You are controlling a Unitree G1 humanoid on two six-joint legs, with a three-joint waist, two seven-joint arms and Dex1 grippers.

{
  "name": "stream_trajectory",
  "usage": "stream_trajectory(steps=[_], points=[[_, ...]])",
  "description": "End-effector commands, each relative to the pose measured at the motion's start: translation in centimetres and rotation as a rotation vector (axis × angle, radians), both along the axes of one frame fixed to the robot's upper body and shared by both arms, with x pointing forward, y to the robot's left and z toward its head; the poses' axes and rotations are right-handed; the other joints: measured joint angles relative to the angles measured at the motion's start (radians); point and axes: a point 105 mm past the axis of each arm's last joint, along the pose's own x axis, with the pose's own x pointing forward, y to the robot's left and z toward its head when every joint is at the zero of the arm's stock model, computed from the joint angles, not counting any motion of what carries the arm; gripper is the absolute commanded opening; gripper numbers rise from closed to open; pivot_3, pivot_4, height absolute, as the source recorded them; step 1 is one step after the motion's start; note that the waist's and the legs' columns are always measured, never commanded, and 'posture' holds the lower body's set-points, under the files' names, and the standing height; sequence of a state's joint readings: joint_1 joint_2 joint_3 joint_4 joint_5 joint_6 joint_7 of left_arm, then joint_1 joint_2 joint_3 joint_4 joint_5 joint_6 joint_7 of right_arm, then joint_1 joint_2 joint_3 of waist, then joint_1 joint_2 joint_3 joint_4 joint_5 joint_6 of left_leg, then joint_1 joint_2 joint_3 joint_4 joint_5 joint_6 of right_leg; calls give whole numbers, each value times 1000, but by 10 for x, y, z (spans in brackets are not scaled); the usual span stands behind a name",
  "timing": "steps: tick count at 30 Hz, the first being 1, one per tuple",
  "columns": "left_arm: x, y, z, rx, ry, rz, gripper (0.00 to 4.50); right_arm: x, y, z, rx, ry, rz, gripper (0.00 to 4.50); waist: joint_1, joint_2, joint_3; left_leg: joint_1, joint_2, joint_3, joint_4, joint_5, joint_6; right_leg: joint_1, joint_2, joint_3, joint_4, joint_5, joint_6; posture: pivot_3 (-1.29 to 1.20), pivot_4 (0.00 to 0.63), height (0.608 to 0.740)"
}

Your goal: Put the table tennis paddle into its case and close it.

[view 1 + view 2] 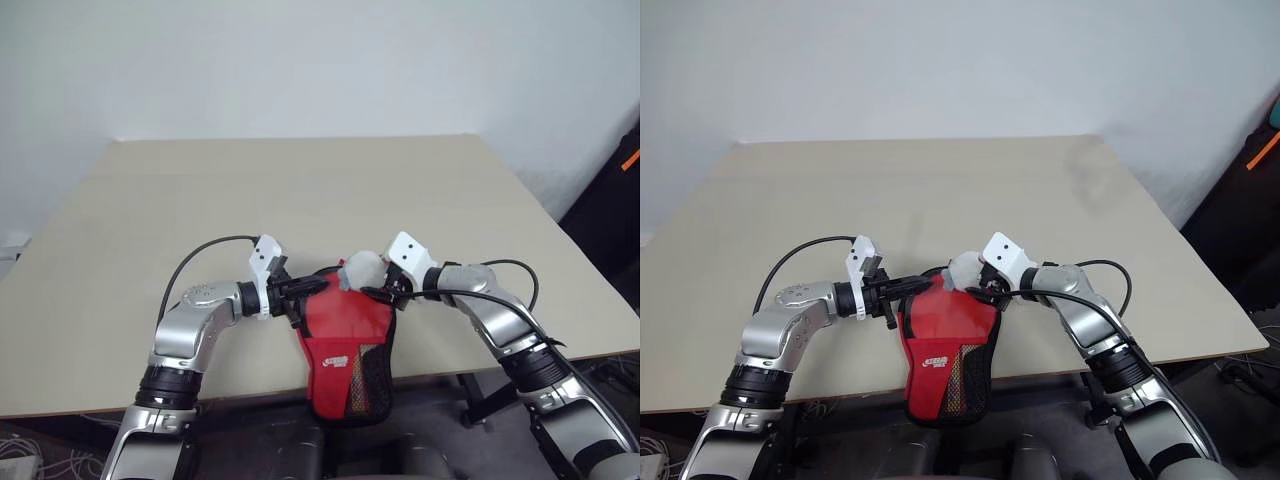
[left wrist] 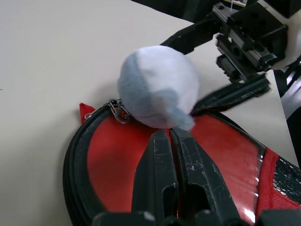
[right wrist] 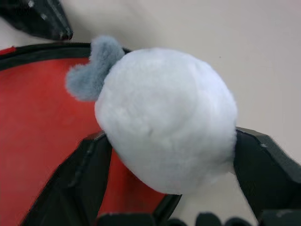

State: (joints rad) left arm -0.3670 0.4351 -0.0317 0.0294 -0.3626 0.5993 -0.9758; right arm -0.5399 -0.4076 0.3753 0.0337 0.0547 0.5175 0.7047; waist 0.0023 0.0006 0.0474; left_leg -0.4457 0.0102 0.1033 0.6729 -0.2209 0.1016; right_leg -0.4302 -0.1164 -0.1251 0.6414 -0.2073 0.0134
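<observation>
The red case [image 1: 340, 330] lies at the table's front edge, its black mesh end hanging over the edge. Black zip edging runs round its rounded end [image 2: 75, 160]. My left gripper [image 1: 314, 285] is shut, its fingertips [image 2: 160, 141] held above the case's red face. My right gripper [image 3: 169, 141] is closing on a white and blue-grey fluffy lump [image 1: 362, 270], which it holds over the case's rounded end, right beside the left fingertips. The paddle is hidden.
The beige table [image 1: 300, 190] stretches wide beyond the case. A metal zip pull [image 2: 115, 109] sits at the case's rim beside the lump. A dark object with orange trim [image 1: 615, 200] stands off the table's right side.
</observation>
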Motion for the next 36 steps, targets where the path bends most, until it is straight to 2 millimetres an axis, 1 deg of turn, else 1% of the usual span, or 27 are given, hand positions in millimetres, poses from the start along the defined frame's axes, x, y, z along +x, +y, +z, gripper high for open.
stream_trajectory(steps=[1, 2, 3, 7, 9, 10, 16, 20, 29, 36], points=[[1, -4, 9, -5, -44, -19, 0, 8, -1, 15, 16, -53, -11, 2576, 0, 0, 0, 0, 0, 0, 0, 0, 0, 0, 0, 0, 0, 0, 0, 0, 0, 715], [0, -5, 7, -1, -42, -23, 0, 8, 0, 15, 17, -53, -10, 2212, 0, 0, 0, 0, 0, 0, 0, 0, 0, 0, 0, 0, 0, 0, 0, 0, 0, 715], [0, -6, 6, 4, -43, -29, 0, 8, 0, 15, 20, -52, -10, 1983, 0, 0, 0, 0, 0, 0, 0, 0, 0, 0, 0, 0, 0, 0, 0, 0, 0, 715], [2, -14, 7, -1, -50, -56, 0, 10, 0, 18, 19, -56, -6, 701, 0, 0, 0, 0, 0, 1, -1, 0, 0, -1, 0, 0, 0, 0, 0, 0, 0, 715], [4, -19, 6, 5, -55, -73, 0, 11, 0, 21, 14, -57, 15, 257, 0, 0, 0, 0, 0, 1, -1, 0, -1, -1, 0, 1, 0, 0, 0, 0, 0, 715], [5, -21, 5, 7, -55, -81, 0, 10, 1, 23, 12, -59, 33, 257, 1, 0, 0, 0, 0, 1, -1, 0, -1, -1, 0, 1, 0, 0, 0, 0, 0, 715], [7, -36, -5, 29, -77, -134, 0, 25, 2, 31, 16, -67, 18, 257, -1, 0, 0, 0, 0, 3, -1, 1, -1, -2, 0, 1, 1, 0, 0, 0, 0, 715], [4, -43, -19, 61, -91, -160, 0, 27, 4, 32, 55, 1, 28, 257, -1, 0, 0, 0, 0, 4, -2, 1, -1, -3, 0, 2, 1, 3, -1, 0, 0, 715], [-6, -44, -54, 176, -101, -205, 0, 37, 4, 35, 107, 44, -12, 257, 0, 2, -1, 0, 0, 5, -2, 1, -1, -4, 0, 3, 1, 4, -2, 0, 0, 715], [-13, -42, -64, 229, -106, -252, 0, 51, 0, 41, 133, 39, -81, 257, 0, 7, -4, 0, 0, 6, -2, 1, -1, -4, 0, 3, 1, 4, -2, 0, 0, 715]])
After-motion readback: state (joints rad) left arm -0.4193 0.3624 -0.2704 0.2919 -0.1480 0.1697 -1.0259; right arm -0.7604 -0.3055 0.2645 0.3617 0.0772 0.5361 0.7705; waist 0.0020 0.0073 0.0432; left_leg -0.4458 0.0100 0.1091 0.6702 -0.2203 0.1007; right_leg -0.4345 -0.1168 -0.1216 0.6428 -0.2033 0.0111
